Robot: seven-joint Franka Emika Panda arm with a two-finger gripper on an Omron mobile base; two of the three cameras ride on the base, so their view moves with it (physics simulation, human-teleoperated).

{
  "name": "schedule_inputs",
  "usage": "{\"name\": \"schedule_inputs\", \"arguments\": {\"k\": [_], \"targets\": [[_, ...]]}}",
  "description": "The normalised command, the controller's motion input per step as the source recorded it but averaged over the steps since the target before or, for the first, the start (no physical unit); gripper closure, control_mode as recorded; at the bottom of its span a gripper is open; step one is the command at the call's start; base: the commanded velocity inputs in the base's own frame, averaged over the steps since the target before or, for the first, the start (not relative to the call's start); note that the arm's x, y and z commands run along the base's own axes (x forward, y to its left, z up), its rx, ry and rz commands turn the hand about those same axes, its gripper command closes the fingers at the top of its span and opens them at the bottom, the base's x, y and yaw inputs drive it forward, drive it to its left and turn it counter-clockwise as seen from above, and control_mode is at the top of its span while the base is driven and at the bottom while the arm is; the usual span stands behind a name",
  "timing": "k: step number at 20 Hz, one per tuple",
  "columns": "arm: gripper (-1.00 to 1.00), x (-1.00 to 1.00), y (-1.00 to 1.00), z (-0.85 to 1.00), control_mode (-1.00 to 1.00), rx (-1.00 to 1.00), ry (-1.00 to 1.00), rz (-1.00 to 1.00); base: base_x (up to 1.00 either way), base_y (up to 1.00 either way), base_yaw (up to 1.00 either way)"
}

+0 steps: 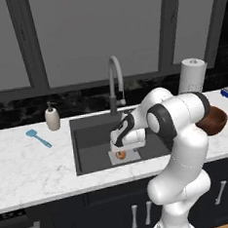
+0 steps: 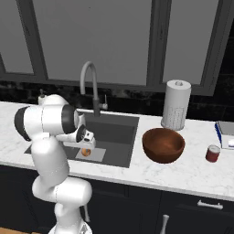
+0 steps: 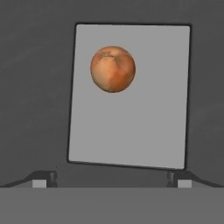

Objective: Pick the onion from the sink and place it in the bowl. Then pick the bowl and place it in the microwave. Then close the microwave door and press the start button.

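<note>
The onion [image 3: 113,69], a small orange-tan ball, lies on the light grey drain plate [image 3: 131,127] at the bottom of the dark sink [image 1: 88,137]. My gripper [image 3: 111,178] hangs open just above it inside the basin, its fingertips [image 3: 43,178] spread wide and nothing between them. From the base views the hand [image 1: 127,134] covers part of the onion [image 1: 121,155] [image 2: 86,151]. The reddish-brown bowl [image 2: 163,145] stands empty on the counter right of the sink, partly hidden behind my arm in the left base view [image 1: 217,120]. The microwave is out of view.
A curved faucet [image 2: 89,82] rises behind the sink. A paper towel roll [image 2: 176,105] stands behind the bowl, and a red can [image 2: 212,153] and a blue-edged object [image 2: 225,134] lie further right. A soap dispenser [image 1: 52,117] and blue spatula [image 1: 38,138] are left of the sink.
</note>
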Motion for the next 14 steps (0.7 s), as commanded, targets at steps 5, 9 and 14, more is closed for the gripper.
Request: {"name": "schedule_inputs", "arguments": {"k": [5,9,14], "targets": [[-1.00,0.28,0.06,-0.14,-1.00,0.00,0.00,0.00,0.00,0.00,0.00],[-1.00,0.25,0.00,-0.22,-1.00,0.00,0.00,0.00,0.00,0.00,0.00],[-1.00,0.25,0.00,-0.29,-1.00,0.00,0.00,0.00,0.00,0.00,0.00]]}}
